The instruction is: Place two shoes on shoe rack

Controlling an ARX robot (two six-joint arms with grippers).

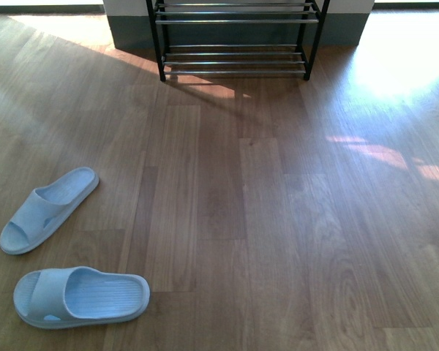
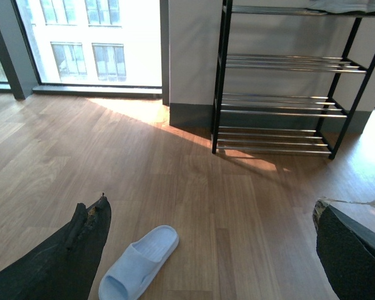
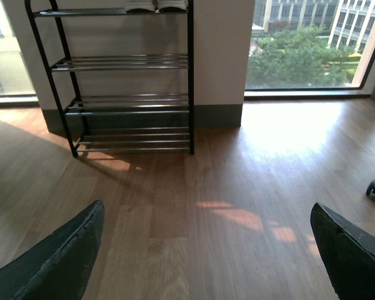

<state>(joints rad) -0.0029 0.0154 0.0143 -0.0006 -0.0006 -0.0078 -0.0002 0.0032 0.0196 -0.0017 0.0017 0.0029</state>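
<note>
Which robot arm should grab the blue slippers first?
Left. Both pale blue rubber slide sandals lie on the wooden floor toward the robot's left, and one shows close to the open left gripper in its wrist view. The right gripper sees the black-framed shoe rack but no sandal.

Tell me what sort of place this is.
Likely a home entryway or apartment room: a wood-plank floor, a black-framed shoe rack standing on it, pale blue slides left lying nearby, and tall windows.
</note>
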